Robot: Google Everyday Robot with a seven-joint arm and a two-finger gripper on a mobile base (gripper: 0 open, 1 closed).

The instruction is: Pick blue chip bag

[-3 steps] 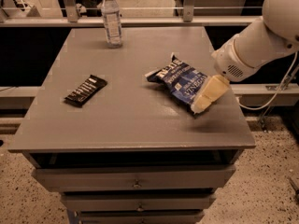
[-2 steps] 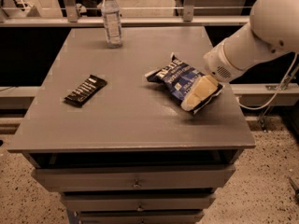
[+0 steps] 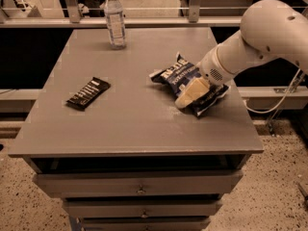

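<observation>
End effector (image 3: pixel 191 93) settling onto bag (image 3: pixel 175 76), front-right of bottle (image 3: pixel 115 18), after closing in sideways | its grip: cannot tell | bag lying on counter (image 3: pixel 134 124) | grasp seemingly nearing

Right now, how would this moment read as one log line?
step: pick | tool: down on blue chip bag | bag: lying on table | lifted: not yet

Dim warm overhead light glares on the arm (image 3: pixel 269 28), less on the claw (image 3: pixel 186 99) at the blue chip bag (image 3: pixel 173 74).
</observation>
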